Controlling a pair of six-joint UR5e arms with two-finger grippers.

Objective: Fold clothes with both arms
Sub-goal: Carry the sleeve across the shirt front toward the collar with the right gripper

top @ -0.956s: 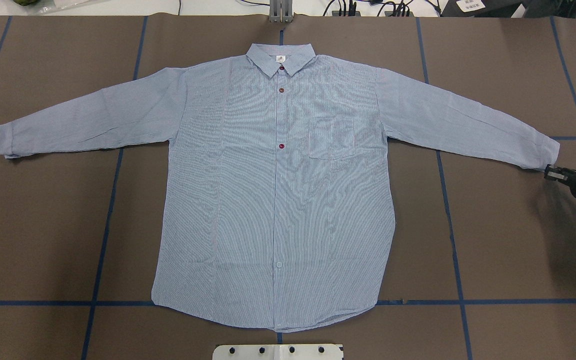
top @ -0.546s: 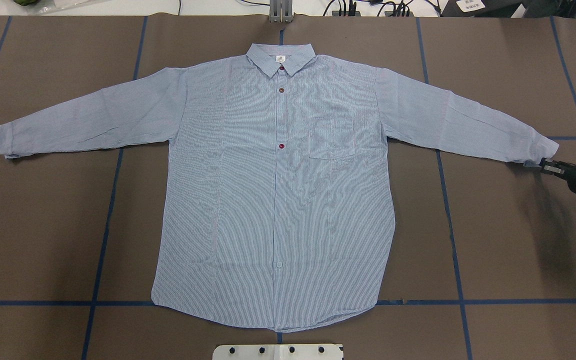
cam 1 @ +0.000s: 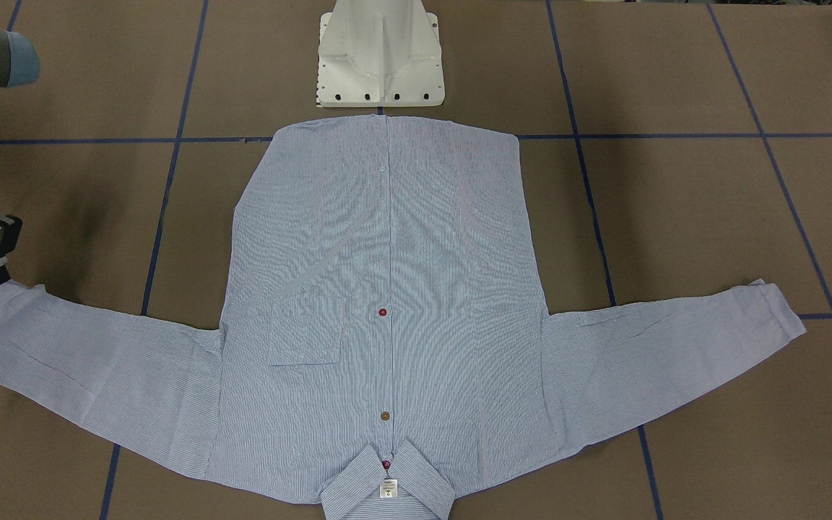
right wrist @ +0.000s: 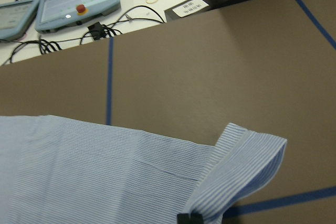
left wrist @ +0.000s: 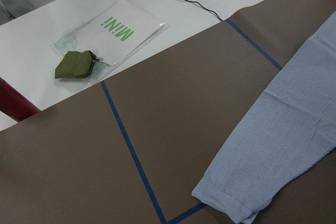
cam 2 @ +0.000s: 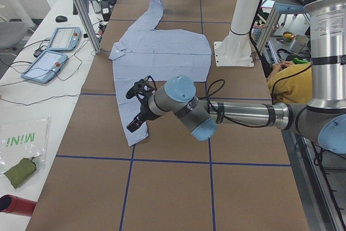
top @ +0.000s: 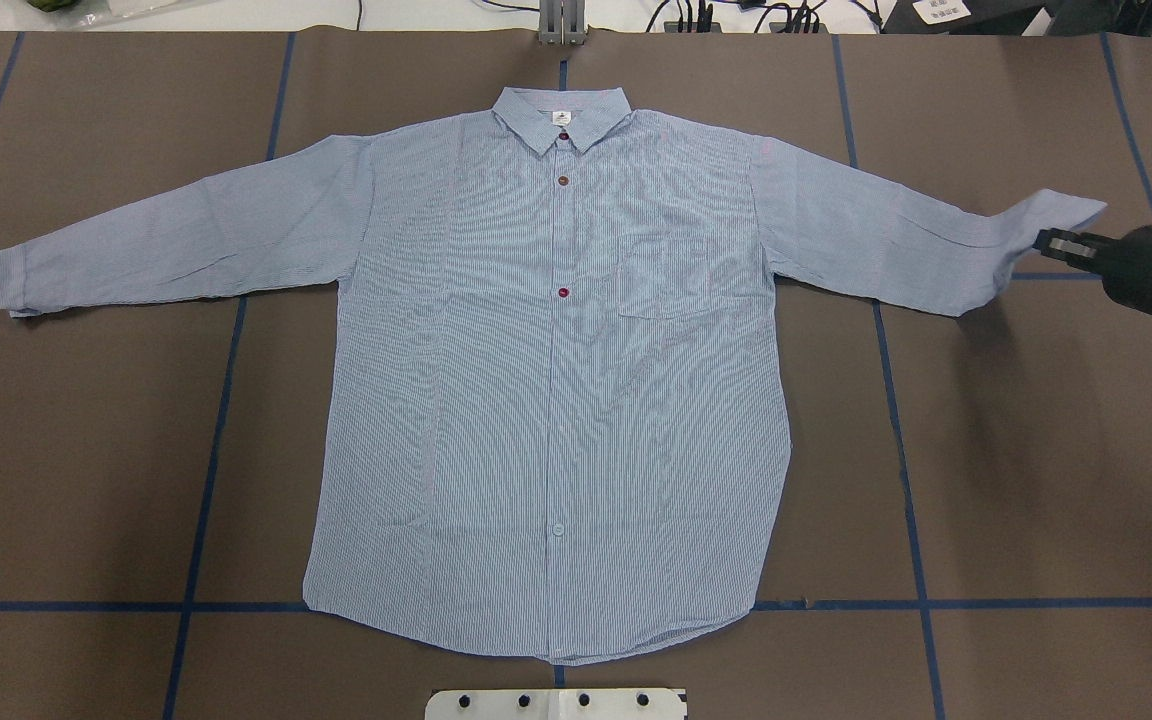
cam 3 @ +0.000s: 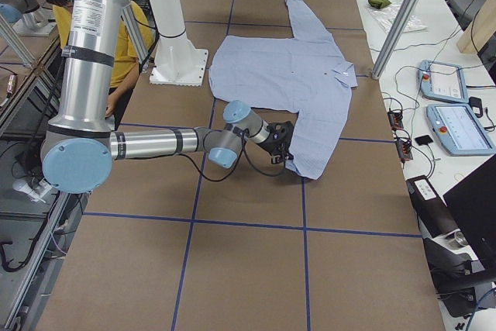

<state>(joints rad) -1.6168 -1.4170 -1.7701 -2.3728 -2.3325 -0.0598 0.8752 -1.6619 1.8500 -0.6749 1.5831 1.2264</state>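
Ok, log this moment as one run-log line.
step: sleeve fold begun | right tool: shut on shirt cuff, cuff raised | left tool: near other cuff, state unclear | shirt: body flat

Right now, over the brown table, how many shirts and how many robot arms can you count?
shirt: 1
robot arms: 2 (left arm, right arm)
Total: 3

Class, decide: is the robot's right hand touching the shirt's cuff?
Touching. In the overhead view the right hand meets the lifted cuff; the right wrist view shows its fingertips pinching the cuff's edge.
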